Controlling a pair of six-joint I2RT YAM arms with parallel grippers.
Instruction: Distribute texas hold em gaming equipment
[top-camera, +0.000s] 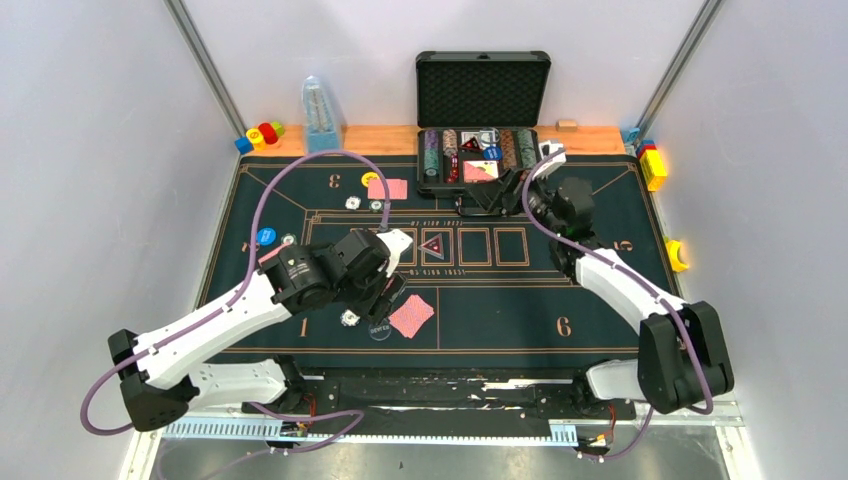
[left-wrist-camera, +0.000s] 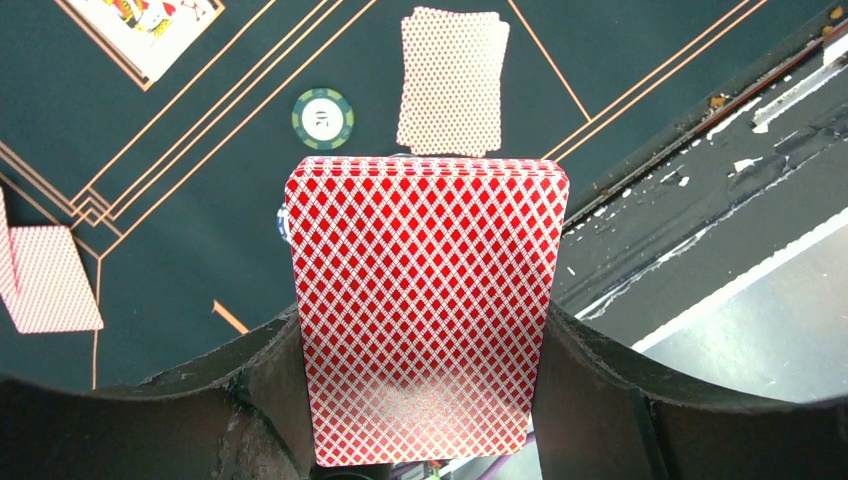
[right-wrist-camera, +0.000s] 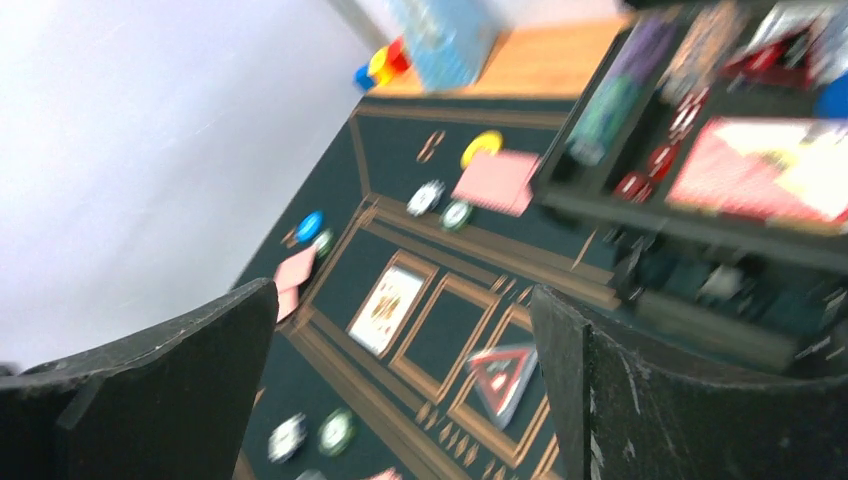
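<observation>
Though left seats hold cards and chips, right seats wait; left gripper clamps the deck, right gripper gapes empty.

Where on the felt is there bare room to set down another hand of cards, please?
Freest is the felt around the number 6, between the front face-down cards and the right arm. The two outlined boxes right of the triangle marker are also bare. The left half is crowded: cards, chips and discs, with the left arm over it.
</observation>
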